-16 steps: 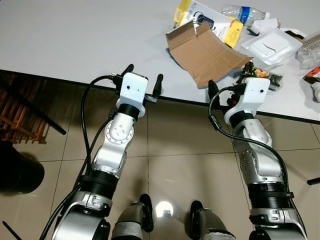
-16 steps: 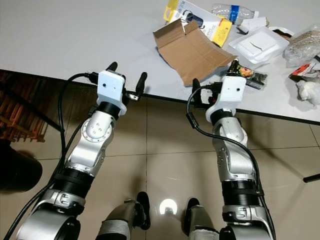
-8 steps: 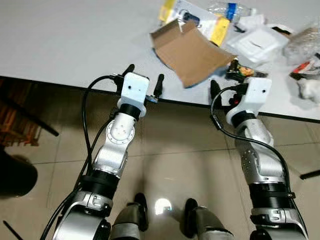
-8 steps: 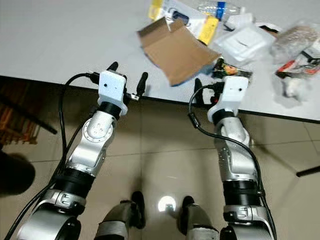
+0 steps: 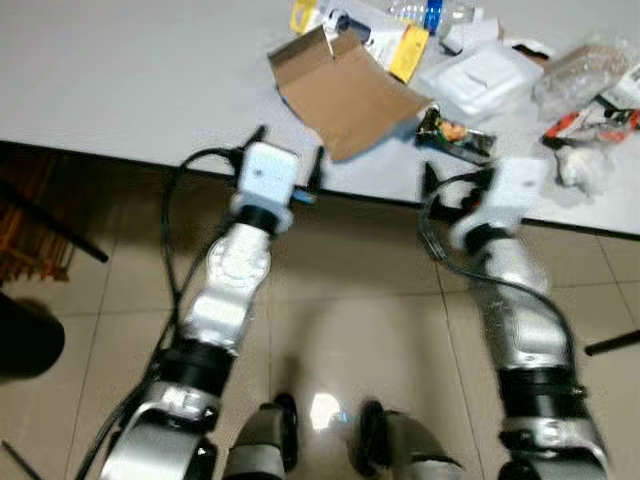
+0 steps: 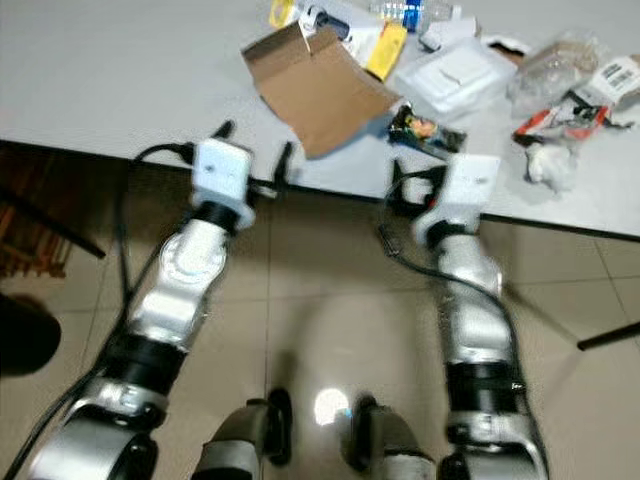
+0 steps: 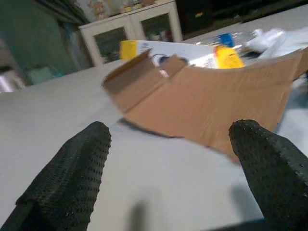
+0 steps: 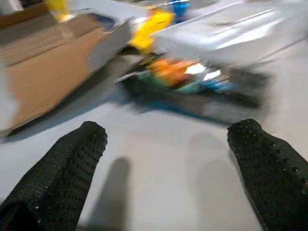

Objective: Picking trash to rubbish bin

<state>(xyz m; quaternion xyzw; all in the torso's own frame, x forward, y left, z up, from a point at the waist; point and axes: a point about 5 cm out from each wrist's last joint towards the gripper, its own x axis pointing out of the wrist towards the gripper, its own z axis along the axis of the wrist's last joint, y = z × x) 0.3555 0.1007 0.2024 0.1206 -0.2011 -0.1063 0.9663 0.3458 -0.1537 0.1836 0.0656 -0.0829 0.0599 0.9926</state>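
— Where are the hands, and what have they got?

— Both sit at the near edge of the white worktop (image 5: 150, 80). The left hand (image 5: 288, 162) has its two black fingers (image 7: 72, 178) spread wide with nothing between them. The right hand (image 8: 163, 168) is the same, fingers apart and empty, hovering just above the worktop surface.

— What lies in front of the left one?

— A torn brown cardboard box (image 5: 340, 90), flaps open, lying flat and creased just beyond the fingertips. Behind it, farther off, is a yellow and white retail package (image 5: 350, 25) with a dark item printed on it.

— And the right hand?

— Straight ahead of it, near but apart, lies a dark snack wrapper (image 5: 455, 135), crumpled, with orange, green and white print. In the wrist view it is blurred, so the print cannot be read. Beyond that is a clear-white plastic container (image 5: 478, 82), closed.

— Anything else among the trash?

— A clear plastic bottle (image 5: 430, 12) with a blue label at the far edge, a crinkled clear bag (image 5: 580, 75) to the far right, a red and black wrapper (image 5: 585, 120) beside it, and a crumpled white tissue (image 5: 572, 165) near the worktop edge on the right.

— What is under the arms?

— Beige floor tiles (image 5: 380, 330), with a bright glare spot between the robot's feet.
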